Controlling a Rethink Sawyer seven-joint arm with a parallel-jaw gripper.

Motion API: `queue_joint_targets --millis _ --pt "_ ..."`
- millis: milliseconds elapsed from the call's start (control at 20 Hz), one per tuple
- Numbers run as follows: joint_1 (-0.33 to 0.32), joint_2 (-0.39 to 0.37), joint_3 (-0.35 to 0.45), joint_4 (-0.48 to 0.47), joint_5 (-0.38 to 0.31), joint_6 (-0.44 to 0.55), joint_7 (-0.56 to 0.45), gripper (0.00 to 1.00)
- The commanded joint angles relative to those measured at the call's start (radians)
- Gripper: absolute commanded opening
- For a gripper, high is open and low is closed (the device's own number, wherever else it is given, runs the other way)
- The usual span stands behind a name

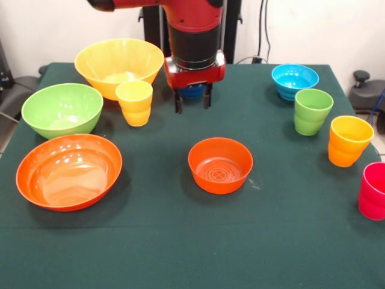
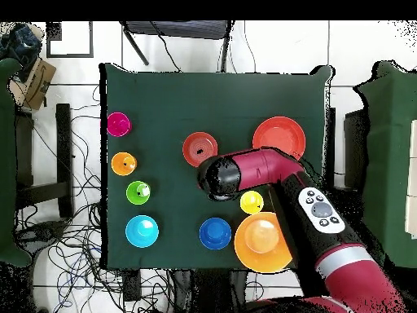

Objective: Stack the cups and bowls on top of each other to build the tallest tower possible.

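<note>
My gripper [image 1: 192, 101] hangs open and empty over the table's far middle, just in front of the small dark blue bowl [image 1: 192, 92]. The small orange bowl [image 1: 220, 164] sits nearer the camera, below the gripper. The yellow cup [image 1: 135, 102] stands left of the gripper, by the large yellow bowl [image 1: 119, 65]. The green bowl [image 1: 62, 109] and large orange bowl [image 1: 68, 171] are at the left. The light blue bowl [image 1: 295, 80], green cup [image 1: 313, 111], orange-yellow cup [image 1: 350, 140] and pink-red cup [image 1: 374, 190] line the right side. Every piece stands alone.
In the overhead view the arm [image 2: 269, 171] reaches from the bottom right across the table and hides the green bowl. The dark green table [image 2: 163, 98] ends close to the cups along its left edge. Chairs and cables surround it.
</note>
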Motion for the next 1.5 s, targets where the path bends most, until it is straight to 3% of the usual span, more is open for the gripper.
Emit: queue_joint_targets --millis 50,250,900,1500 --pt "-0.001 0.084 -0.007 -0.079 -0.114 -0.070 -0.109 1.00" --pt "0.006 0.057 -0.013 -0.083 -0.125 -0.076 -0.084 1.00" --pt "-0.030 -0.007 0.007 -0.120 -0.145 -0.005 -0.176 1.00" --pt "-0.027 0.037 -0.002 -0.205 -0.204 -0.031 -0.189 1.00"
